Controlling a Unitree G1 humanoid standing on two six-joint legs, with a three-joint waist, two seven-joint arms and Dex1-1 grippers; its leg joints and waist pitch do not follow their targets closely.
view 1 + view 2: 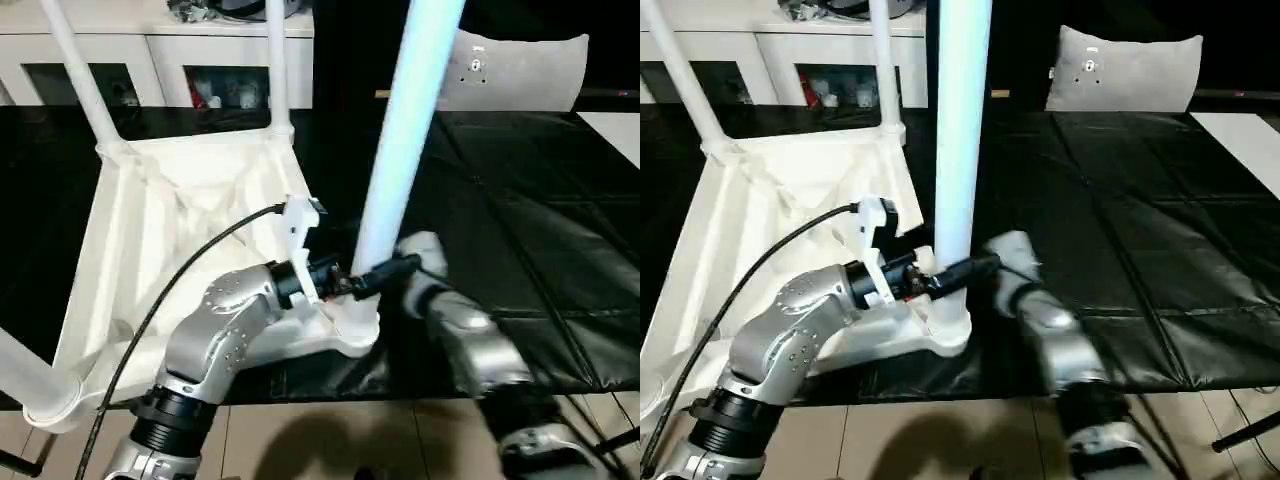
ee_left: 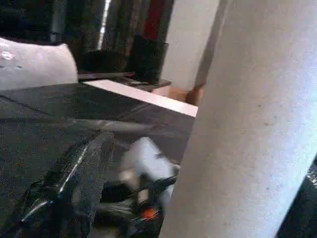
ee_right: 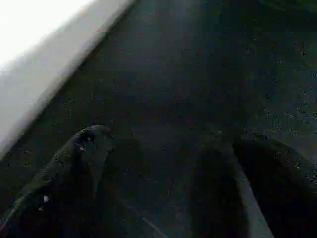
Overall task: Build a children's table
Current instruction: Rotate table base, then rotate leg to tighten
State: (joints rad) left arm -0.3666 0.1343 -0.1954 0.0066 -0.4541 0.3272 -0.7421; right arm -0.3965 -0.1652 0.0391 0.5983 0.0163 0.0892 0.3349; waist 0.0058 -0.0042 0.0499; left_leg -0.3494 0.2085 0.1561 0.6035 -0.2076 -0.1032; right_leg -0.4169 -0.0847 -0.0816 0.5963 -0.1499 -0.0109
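Note:
The children's table lies upside down on the black mat, its ribbed underside facing up. Two legs stand in the far corner sockets and one rises at the near left. The fourth leg stands upright in the near right socket. My left gripper sits against that leg's base from the left, open. My right gripper reaches in from the right lower down. Its two dark fingers are spread, with only mat between them. The leg looms close in the left wrist view.
A grey cushion leans at the back right. A white cabinet runs along the back left. The black mat spreads to the right, and its near edge meets a light floor. A black cable arcs over my left forearm.

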